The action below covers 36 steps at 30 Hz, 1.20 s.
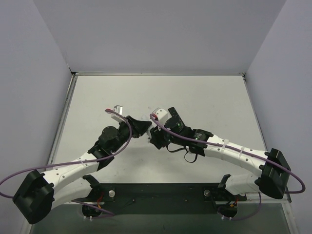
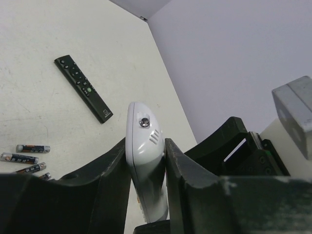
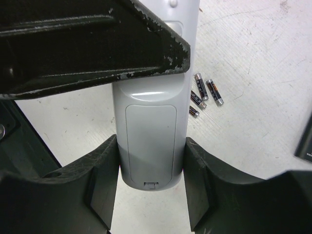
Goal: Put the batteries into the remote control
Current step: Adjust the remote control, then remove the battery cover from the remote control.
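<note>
Pale lavender-grey walls [image 1: 161, 34] enclose a matte white table [image 1: 161, 92] on three sides. Surface is lightly scuffed.

Both arms meet over mid-table. The white oblong plastic remote control [image 3: 151, 97] is held between them, apparently lifted off the surface; from the top view it is mostly hidden by the wrists.

Right gripper [image 3: 151, 156]: jaws at a middling width, pressed to both long sides of the remote control near its lower end. The plain back faces that wrist camera.

Left gripper [image 2: 145, 148]: jaws against both sides of the upper end, clamping it as far as the wrist view shows.

Rectangular battery cover [image 3: 150, 131] is still in place, with a small latch at its bottom edge.

A few small dark cylindrical batteries [image 3: 214, 92] lie loose on the table just beside the remote control, untouched. A slim black remote [image 2: 83, 87] lies farther off.

Step in hand, as judged: steadying the remote control two-handed before opening it. No cell is loaded.

Next move likely needs one gripper to let go and work the latch while the other keeps hold. A slip is possible on the smooth plastic.
</note>
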Each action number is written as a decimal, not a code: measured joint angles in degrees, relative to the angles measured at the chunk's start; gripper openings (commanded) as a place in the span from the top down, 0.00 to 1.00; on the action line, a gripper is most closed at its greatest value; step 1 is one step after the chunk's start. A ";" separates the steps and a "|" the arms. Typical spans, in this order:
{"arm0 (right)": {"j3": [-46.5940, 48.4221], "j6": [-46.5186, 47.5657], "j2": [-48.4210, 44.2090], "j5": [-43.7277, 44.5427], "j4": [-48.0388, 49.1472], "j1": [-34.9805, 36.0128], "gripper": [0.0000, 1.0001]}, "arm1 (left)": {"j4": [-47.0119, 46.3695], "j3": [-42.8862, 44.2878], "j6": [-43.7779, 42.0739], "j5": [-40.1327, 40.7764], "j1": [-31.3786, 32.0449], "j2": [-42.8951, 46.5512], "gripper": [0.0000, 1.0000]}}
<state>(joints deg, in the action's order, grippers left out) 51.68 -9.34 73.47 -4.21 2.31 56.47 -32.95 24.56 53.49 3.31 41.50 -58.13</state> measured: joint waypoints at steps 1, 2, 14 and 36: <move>0.07 -0.04 0.28 0.00 -0.07 0.00 1.00 | -0.22 0.00 0.17 -0.22 0.00 -0.17 0.89; 0.11 -0.13 0.57 0.02 -0.15 0.00 0.88 | -0.46 0.00 0.52 -0.48 0.00 -0.28 0.98; 0.37 2.89 -1.99 -2.21 0.04 0.22 0.13 | 1.90 -1.36 3.02 -5.79 -7.69 -1.95 1.00; -11.67 30.64 -10.99 -20.96 7.30 -0.70 0.32 | 10.97 -2.10 8.96 -26.32 -12.44 -6.40 1.00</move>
<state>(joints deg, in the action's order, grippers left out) 40.01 21.30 62.48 -25.17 9.61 55.77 -21.98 22.46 62.46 -23.00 29.06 -64.53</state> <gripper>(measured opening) 0.731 0.338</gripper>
